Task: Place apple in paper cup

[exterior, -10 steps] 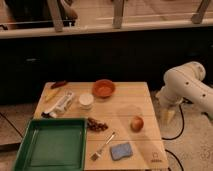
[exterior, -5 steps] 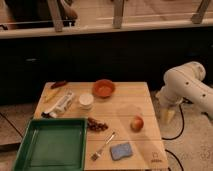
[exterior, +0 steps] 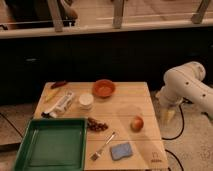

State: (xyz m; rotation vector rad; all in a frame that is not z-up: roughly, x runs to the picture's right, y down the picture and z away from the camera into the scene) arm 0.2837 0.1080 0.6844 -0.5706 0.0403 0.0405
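The apple (exterior: 137, 123) lies on the wooden counter (exterior: 131, 100) towards its right side, resting on the bare surface with nothing touching it. The gripper (exterior: 168, 119) hangs off the counter's right edge at the end of the white arm (exterior: 186, 82) and points downward. Its pale yellowish fingers (exterior: 169, 112) are released and hold nothing. The apple is to the left of the fingers and a little nearer the camera, clearly apart from them, with the counter's edge in between. The paper cup (exterior: 86, 101) stands upright, well to the left of the apple and farther back, just in front of and to the left of the orange-brown bowl (exterior: 104, 88). A dark red cluster of small fruits (exterior: 97, 125) lies between cup and apple, nearer the green tray (exterior: 50, 145) at the front left corner. A fork (exterior: 103, 146) and a blue sponge (exterior: 122, 150) lie at the front, the sponge just ahead of the apple. A white packet (exterior: 60, 104) lies left of the cup.
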